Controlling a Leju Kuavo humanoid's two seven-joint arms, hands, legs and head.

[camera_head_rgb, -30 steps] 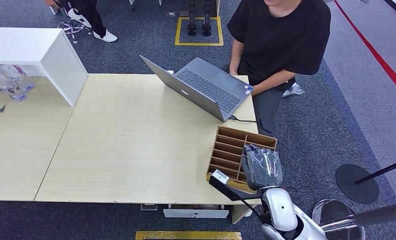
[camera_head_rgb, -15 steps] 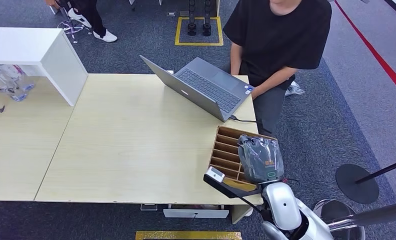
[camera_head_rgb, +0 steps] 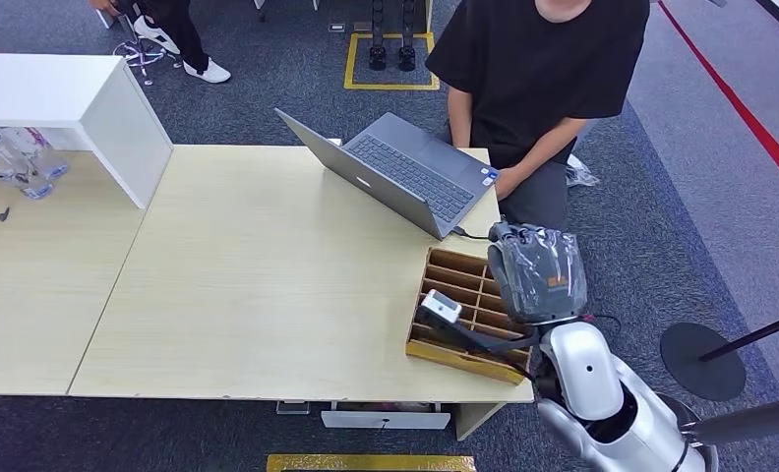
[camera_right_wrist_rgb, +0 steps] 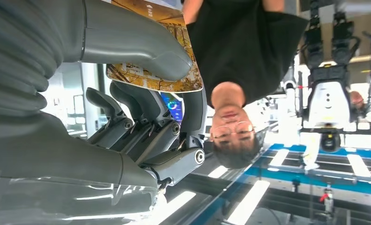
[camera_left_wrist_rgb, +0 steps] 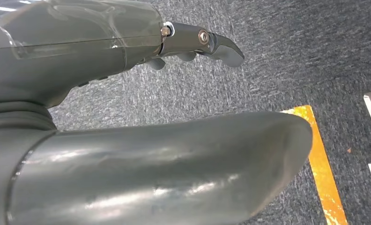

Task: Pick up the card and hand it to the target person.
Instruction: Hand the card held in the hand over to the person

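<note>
An open grey laptop (camera_head_rgb: 397, 175) stands at the far right part of the light wooden table (camera_head_rgb: 268, 285), with a black cable at its right corner. Near it, on the right edge, sits a brown wooden divider tray (camera_head_rgb: 461, 311). A white box (camera_head_rgb: 66, 98) is at the far left, plastic bottles (camera_head_rgb: 17, 157) beside it.

We're in a robotics lab: grey carpet (camera_head_rgb: 661, 197) with yellow floor markings (camera_head_rgb: 390, 61), a laptop (camera_head_rgb: 405, 177) at twelve o'clock on the tabletop (camera_head_rgb: 248, 285), other humanoid robots (camera_right_wrist_rgb: 326, 101) standing behind.
</note>
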